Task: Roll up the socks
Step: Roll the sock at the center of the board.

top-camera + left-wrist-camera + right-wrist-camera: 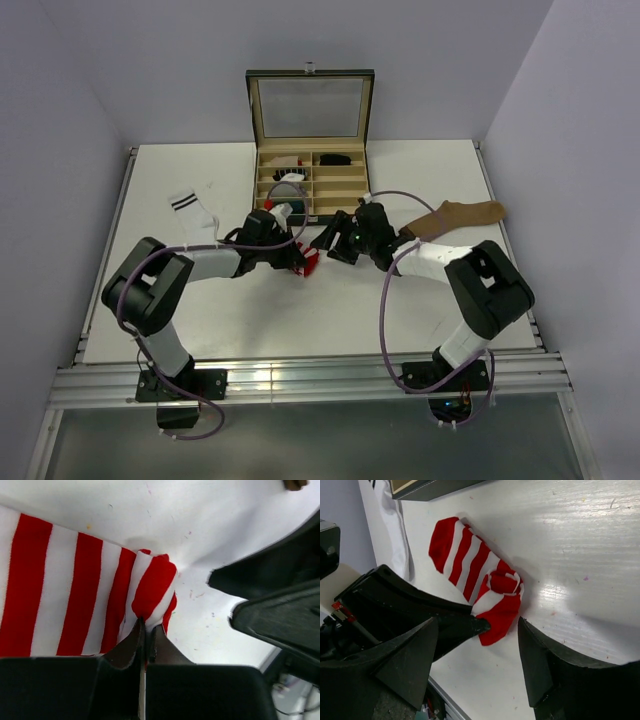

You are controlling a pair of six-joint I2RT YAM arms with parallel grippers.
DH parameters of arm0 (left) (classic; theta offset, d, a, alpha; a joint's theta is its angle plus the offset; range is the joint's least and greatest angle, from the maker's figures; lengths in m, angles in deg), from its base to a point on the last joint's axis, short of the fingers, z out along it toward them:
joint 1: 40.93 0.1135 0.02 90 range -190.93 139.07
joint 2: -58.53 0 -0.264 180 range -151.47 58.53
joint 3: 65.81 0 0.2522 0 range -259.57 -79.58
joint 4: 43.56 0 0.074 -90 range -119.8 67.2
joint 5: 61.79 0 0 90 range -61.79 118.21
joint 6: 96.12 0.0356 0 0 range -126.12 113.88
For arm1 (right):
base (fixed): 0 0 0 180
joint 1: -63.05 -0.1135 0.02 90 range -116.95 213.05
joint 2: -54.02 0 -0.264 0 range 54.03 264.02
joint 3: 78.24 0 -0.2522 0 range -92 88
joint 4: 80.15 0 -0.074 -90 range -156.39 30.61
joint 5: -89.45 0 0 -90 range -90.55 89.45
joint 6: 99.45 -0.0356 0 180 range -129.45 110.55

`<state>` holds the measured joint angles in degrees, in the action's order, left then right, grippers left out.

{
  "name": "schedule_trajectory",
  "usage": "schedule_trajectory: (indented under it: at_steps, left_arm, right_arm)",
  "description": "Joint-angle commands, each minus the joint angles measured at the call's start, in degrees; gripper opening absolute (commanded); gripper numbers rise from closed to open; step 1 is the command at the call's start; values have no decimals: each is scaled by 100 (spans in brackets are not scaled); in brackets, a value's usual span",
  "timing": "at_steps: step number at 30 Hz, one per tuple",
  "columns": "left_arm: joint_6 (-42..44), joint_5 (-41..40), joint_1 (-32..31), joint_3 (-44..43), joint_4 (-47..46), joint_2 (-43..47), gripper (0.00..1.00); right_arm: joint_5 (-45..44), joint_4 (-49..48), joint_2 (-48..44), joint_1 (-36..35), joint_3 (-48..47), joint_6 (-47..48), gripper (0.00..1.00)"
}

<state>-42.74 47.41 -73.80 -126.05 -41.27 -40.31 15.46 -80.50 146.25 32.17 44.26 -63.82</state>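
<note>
Pinching rolled end of striped sock w/ left gripper, jaws clamped on fabric, on table; right gripper hanging wide open just above. Risking roll springing loose if pinch slipping, or grippers clashing, working so close.
</note>
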Motion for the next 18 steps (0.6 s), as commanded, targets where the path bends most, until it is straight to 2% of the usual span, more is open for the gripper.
schedule_trajectory:
  at_steps: [1,10,18]
  left_arm:
    - [-635,813,104,271,-259,-275,1]
    - [-1382,1129,271,596,-848,-556,1]
    - [-1831,1305,500,903,-1411,-679,1]
  right_arm:
    - [34,-487,242,-33,77,-161,72]
    - [-186,-496,594,-147,15,-241,69]
    - [-116,-566,955,-200,-11,-302,58]
